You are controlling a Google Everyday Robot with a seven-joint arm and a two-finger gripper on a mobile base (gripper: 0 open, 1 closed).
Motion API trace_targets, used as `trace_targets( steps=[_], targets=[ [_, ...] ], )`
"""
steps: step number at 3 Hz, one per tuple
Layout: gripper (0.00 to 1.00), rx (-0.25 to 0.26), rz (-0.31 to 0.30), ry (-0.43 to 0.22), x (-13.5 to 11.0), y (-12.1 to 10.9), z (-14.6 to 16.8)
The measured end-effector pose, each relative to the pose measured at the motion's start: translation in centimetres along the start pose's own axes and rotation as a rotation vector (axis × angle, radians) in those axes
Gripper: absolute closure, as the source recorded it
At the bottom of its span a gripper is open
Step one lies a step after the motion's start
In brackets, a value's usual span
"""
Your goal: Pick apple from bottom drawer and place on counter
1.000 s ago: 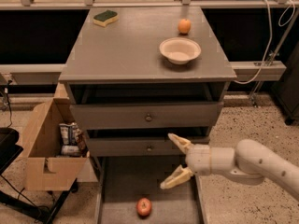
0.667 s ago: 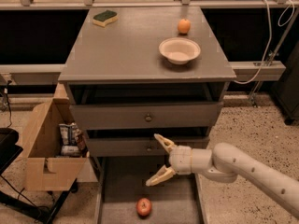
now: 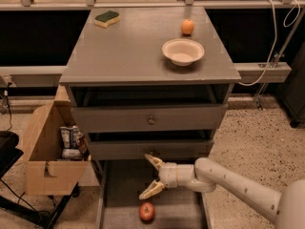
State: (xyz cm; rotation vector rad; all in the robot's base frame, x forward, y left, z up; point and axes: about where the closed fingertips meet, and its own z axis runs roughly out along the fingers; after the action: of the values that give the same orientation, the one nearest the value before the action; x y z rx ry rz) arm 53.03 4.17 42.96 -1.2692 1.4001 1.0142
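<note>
Gripper: the cream two-finger gripper hangs over the open drawer, above and just behind the fruit, not touching it.
Fingers: its 2 fingers are spread wide with nothing between them. This gap is judged to suit closing round the fruit.
Apple: the round red apple lies on the drawer floor, apart from both side walls.
Bottom drawer: the deep grey bottom drawer is pulled out, so its floor is reachable from above.
Counter: the flat grey matte counter has bare surface left of the bowl, judged a usable place for the fruit.
On the counter: 1 cream round bowl, 1 small orange fruit, 1 green-and-yellow sponge, all well apart.
Drawers: 3 in total — 1 open, and 2 shallow knobbed drawers above it.
Beside the cabinet: 1 brown cardboard box, holding packets.
</note>
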Motion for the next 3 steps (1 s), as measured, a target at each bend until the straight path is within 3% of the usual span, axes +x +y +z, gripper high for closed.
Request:
trace_targets(
  steps=[1,2,3],
  targets=[
    [0.0,0.041,0.136,0.016,6.0,-0.3,-1.6],
    [0.0,0.041,0.136,0.016,6.0,-0.3,-1.7],
    [0.0,0.083,0.121,0.103,7.7,-0.3,-3.4]
  ],
)
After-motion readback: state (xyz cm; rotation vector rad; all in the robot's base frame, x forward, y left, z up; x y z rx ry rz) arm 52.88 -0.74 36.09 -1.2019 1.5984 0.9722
